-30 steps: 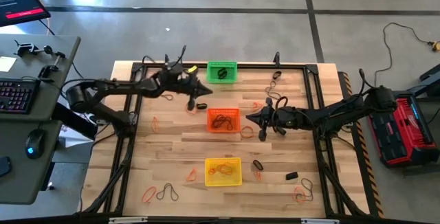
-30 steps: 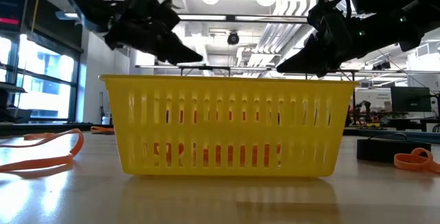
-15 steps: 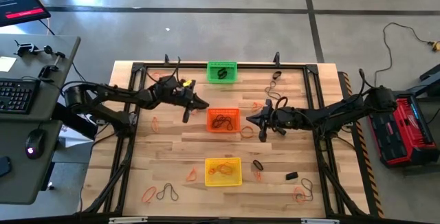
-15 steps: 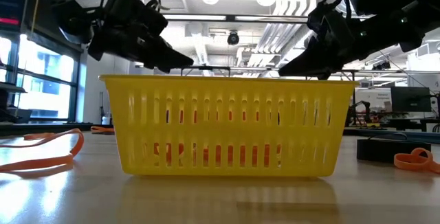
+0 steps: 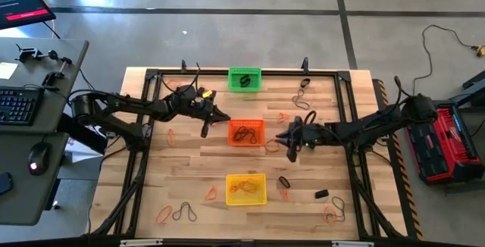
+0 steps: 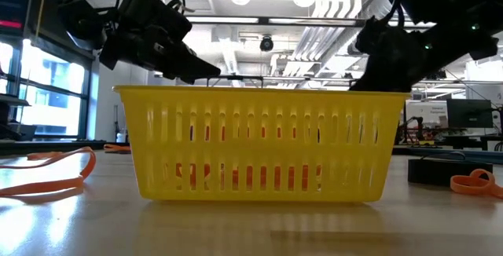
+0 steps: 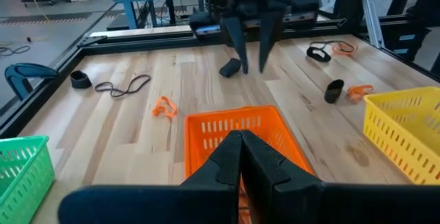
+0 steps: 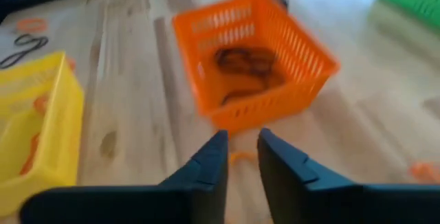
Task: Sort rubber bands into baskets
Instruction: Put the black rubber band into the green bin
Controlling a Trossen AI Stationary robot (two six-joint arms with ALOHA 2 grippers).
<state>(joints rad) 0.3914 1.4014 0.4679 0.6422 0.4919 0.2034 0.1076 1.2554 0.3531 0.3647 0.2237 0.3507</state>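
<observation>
Lying on the wooden counter (image 5: 189,164): green basket (image 5: 244,79) at 12 o'clock, orange basket (image 5: 246,132) at centre holding dark bands (image 8: 244,69), yellow basket (image 5: 246,189) at 6 o'clock. Hovering at 9 o'clock of orange, left claw (image 5: 214,117) closed, empty. Hanging at 3 o'clock, right claw (image 5: 290,142) slightly parted above an orange band (image 8: 242,157).

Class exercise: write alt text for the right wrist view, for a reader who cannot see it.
The right gripper, fingers slightly apart, points down at a thin orange rubber band on the wooden table, just in front of the orange basket holding dark bands. A yellow basket stands beside.
</observation>
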